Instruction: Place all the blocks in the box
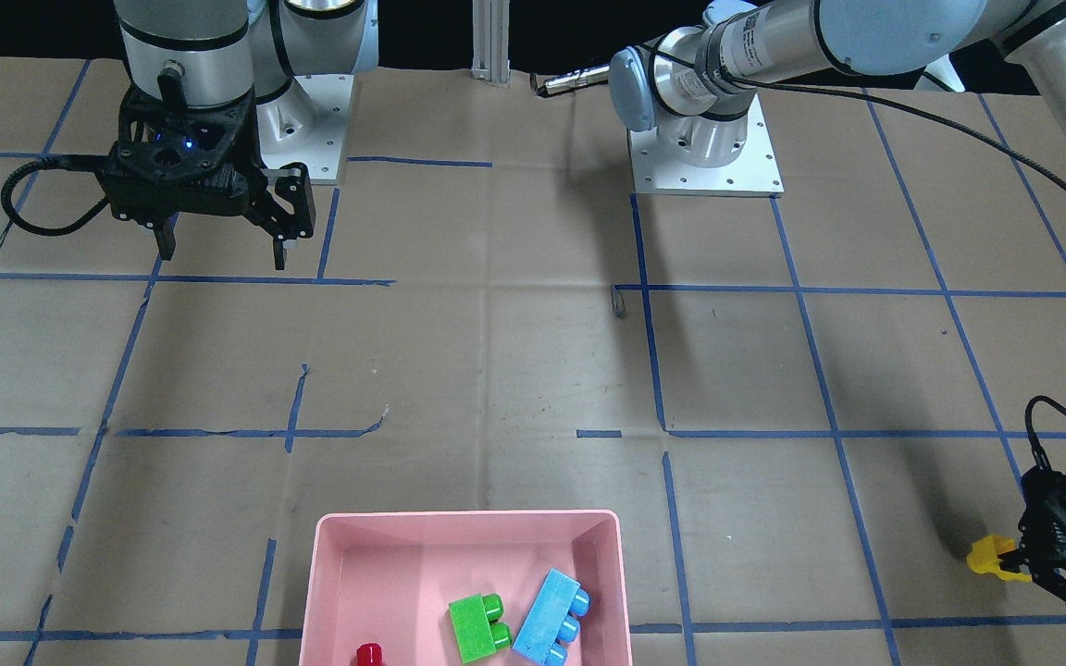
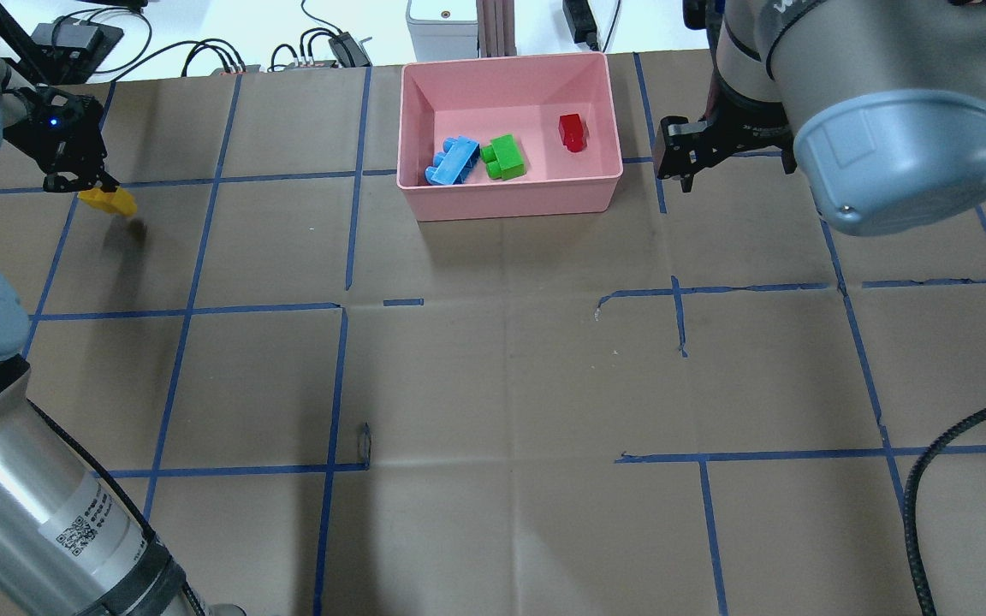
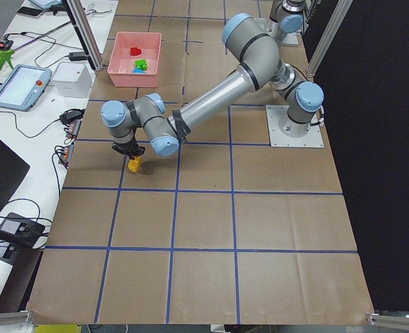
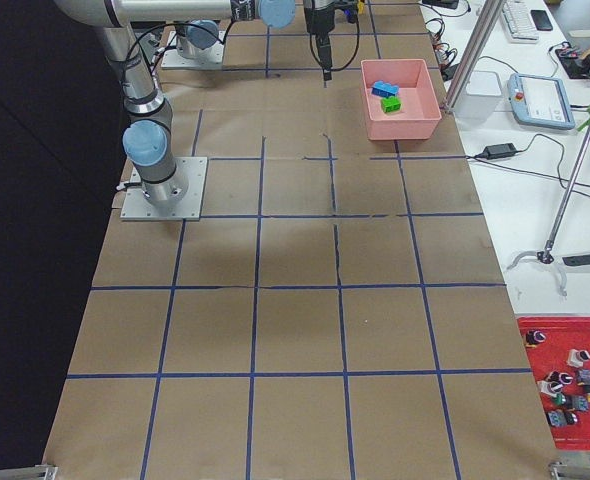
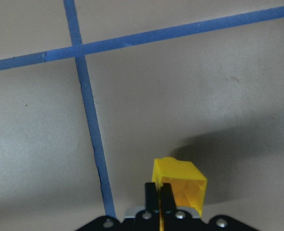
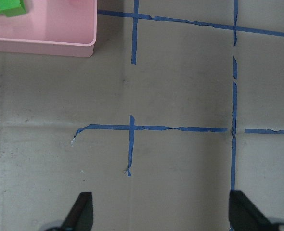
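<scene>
1. Left gripper [image 2: 91, 181] clamped on yellow block [image 2: 109, 201], seemingly clear of worktop [image 2: 493, 359] (shadow beneath), well to box's [image 2: 510, 198] left.
2. Right gripper [image 1: 223, 252] spread, empty, near box's right.
3. Next: carry rightward to box.

Blocks counted: four. One green block [image 1: 477, 627], one light-blue block [image 1: 550, 631] and one red block [image 1: 368, 655] lie inside the box [image 1: 468, 514]. One yellow block [image 1: 986, 555] is well outside the box. Boxes: one. Grippers: two, the left gripper [image 1: 1014, 558] and the right gripper [image 1: 223, 250].
</scene>
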You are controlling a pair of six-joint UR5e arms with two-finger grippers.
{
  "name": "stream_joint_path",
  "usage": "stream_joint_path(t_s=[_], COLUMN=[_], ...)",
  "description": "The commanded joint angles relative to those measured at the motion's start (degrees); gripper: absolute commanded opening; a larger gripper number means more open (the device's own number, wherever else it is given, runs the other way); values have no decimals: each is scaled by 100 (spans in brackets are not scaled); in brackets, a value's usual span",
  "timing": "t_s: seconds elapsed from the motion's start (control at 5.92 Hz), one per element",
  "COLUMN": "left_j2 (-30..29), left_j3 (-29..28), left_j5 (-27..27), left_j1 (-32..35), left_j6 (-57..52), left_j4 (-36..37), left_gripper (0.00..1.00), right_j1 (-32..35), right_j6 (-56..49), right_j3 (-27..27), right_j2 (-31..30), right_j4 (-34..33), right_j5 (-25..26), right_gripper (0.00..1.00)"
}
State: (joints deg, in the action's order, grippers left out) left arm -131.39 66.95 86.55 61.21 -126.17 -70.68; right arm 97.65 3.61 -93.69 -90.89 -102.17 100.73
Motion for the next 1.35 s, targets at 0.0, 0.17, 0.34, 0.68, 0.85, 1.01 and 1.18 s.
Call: stream_joint_path(t_s=[0.0, 0.17, 0.34, 0.68, 0.85, 1.01, 1.18], left_j2=[706, 850, 886, 896, 835, 808, 799], left_j3=[-434, -794, -876, -877, -877, -877, -860], left_j5=[81, 72, 55, -207, -461, -821, -972], left_j1=[31, 197, 390, 1161, 1496, 1891, 2365], left_j6=[877, 1579, 2265, 4824, 6570, 8040, 9317], left_j4=[-1454, -2179, -2230, -2222, -2187, -2134, -1908], left_gripper=[0, 0, 0, 0, 0, 0, 0], right_j1=[-27, -114, -323, -457, -457, -449, -449], right_j6=[34, 60, 69, -9, -18, 25, 25], right_j3=[-471, -997, -1116, -1117, -1117, -1125, -1126], right_j2=[-322, -646, -815, -939, -931, -931, -905], right_j4=[-13, -170, -172, -84, -84, -75, -84], right_j5=[-550, -807, -1262, -909, -897, -914, -949], right_gripper=[98, 98, 99, 100, 100, 100, 100])
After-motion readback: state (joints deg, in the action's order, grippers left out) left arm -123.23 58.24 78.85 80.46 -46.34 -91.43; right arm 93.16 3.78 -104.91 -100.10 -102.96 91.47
